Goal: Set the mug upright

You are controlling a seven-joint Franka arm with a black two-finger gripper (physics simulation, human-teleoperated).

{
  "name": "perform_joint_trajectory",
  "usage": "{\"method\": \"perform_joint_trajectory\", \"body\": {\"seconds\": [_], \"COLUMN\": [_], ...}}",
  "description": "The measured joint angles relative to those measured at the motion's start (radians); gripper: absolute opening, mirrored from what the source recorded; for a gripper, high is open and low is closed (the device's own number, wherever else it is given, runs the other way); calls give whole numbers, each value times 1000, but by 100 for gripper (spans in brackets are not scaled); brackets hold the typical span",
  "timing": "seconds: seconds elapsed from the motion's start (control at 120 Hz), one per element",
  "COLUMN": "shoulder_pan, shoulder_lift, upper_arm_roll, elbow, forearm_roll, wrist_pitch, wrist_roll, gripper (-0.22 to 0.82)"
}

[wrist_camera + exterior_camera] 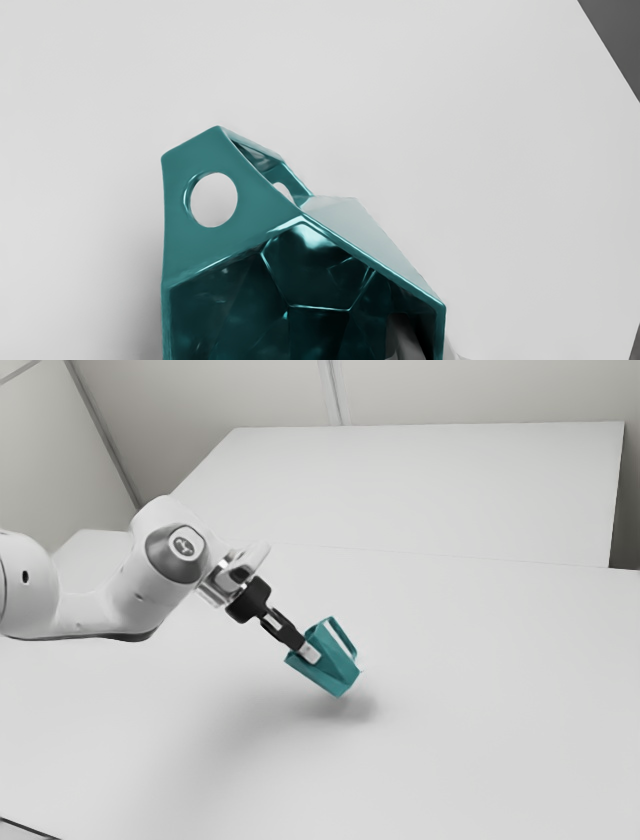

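Note:
The teal faceted mug [330, 672] is tilted in the exterior view, its mouth facing up and back toward the hand, its base toward the lower right and its handle on the upper right side. My gripper [309, 654] is at the mug's rim. In the wrist view the mug [225, 250] shows its dark hollow inside and the handle with a round hole. One finger of the gripper [439, 345] reaches inside the mug and the other is against the outside, with the wall pinched between them. Contact between mug and table cannot be told for sure.
The white table [480, 710] spreads around the mug, with a soft shadow just beneath it. Behind stands another white surface [420, 490], its edge on the exterior view's right. Walls rise beyond it.

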Motion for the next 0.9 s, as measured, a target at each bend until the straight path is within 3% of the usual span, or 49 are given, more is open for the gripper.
{"method": "perform_joint_trajectory", "body": {"seconds": [0.158,0.433,0.9], "shoulder_pan": [15,157,169], "shoulder_lift": [-30,-121,-195], "upper_arm_roll": [-4,-152,-182], "elbow": [0,-29,-130], "forearm_roll": [274,517,736], "wrist_pitch": [-3,-10,40], "wrist_roll": [-157,-399,-694], "gripper": [-18,-18,-18]}}
